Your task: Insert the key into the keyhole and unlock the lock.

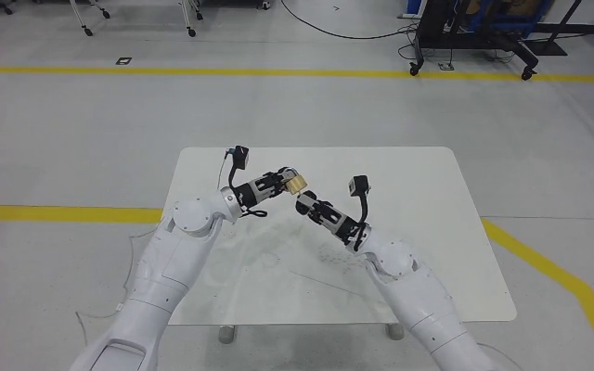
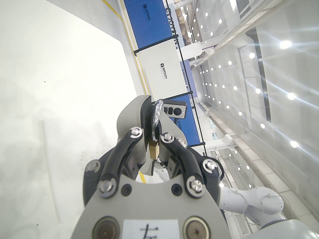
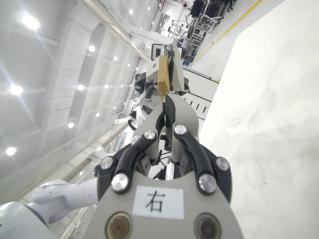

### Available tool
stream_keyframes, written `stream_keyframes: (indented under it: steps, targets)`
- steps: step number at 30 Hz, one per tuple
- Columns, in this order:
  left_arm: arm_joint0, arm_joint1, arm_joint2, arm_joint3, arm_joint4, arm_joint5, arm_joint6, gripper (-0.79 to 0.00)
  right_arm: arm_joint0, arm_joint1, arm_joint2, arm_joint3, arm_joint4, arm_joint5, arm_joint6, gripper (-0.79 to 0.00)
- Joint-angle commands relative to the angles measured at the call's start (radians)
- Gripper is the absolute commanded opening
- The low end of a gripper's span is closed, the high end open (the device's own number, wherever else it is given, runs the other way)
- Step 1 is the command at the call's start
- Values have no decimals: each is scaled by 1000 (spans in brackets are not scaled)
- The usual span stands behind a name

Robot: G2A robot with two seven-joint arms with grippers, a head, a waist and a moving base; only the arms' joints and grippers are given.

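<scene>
White table (image 1: 436, 204) on pale grey floor (image 1: 93, 130). Yellow floor lines (image 1: 278, 71), blue partition panels (image 2: 142, 23), bright ceiling spotlights (image 2: 285, 44).

Overhead cam; 2 wrist cams close-up.

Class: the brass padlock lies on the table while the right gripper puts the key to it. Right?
No. The left gripper holds the padlock up off the table, as the right wrist view shows; the right gripper has the key at its keyhole.

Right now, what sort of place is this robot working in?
Probably a factory hall or industrial robotics lab: yellow painted floor lines, a high white ceiling with rows of round lights, and blue and white partition panels.
</scene>
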Motion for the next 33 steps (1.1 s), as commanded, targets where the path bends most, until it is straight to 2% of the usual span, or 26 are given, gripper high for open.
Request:
stream_keyframes:
  steps: [1,11,25,26,27,29,33]
  targets:
    - [0,1,0,-1,-2,-3,-9,-785,-2,2,2,-4,5,7,13,-785]
    - [1,1,10,-6,5,1,-17,-785,-5,6,12,-21,-19,9,-3,-785]
    - [-13,-5,23,17,-41,87,-17,-785,22,-1,-12,1,-55,1,-54,-785]
    - [-15,-5,23,20,-45,94,-17,-785,22,-1,-12,1,-56,1,-57,-640]
    - [-16,-6,23,22,-48,99,-15,-785,22,-1,-12,1,-55,0,-59,-545]
    - [-19,-7,24,27,-53,112,-12,-785,21,-1,-11,0,-53,1,-62,-462]
    - [-23,-8,22,36,-62,137,10,-785,19,-1,-8,-2,-47,-3,-65,-419]
